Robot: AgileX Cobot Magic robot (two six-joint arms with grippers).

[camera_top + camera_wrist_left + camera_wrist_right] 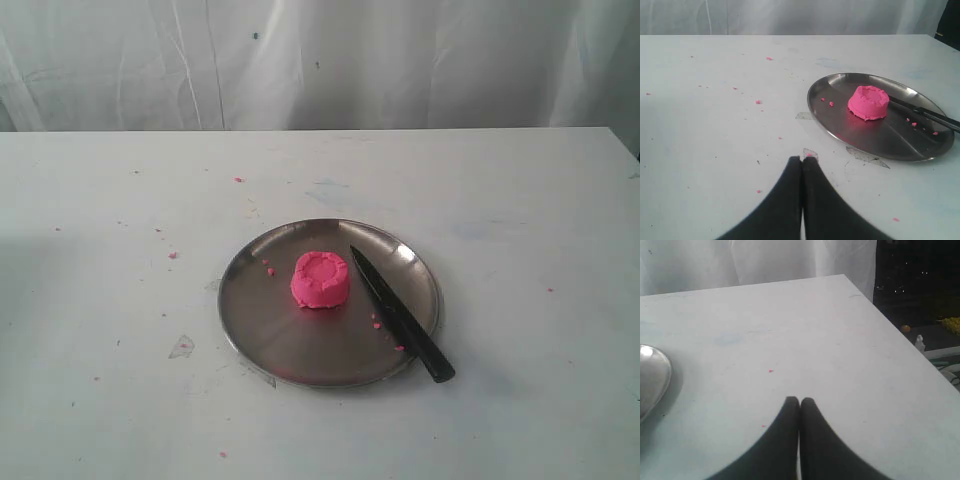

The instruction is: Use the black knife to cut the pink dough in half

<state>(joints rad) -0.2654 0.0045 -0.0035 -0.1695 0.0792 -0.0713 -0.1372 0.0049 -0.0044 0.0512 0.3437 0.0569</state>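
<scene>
The pink dough (320, 280) is one whole round puck near the middle of the steel plate (262, 325). Just right of it lies the black knife (400, 315), tip on the plate and handle sticking out over the front right rim. The left wrist view shows the dough (868, 102), the plate (875, 142) and the knife (932, 116) ahead of my left gripper (801, 159), which is shut with nothing in it. My right gripper (799, 400) is shut and empty over bare table, with the plate's rim (657, 377) off to one side. Neither gripper appears in the exterior view.
Tiny pink crumbs (172, 255) dot the white table and the plate. Torn bits of clear tape (182, 347) lie near the plate's left. The table's far corner and edge (890, 315) show in the right wrist view, with dark room beyond. White cloth hangs behind the table.
</scene>
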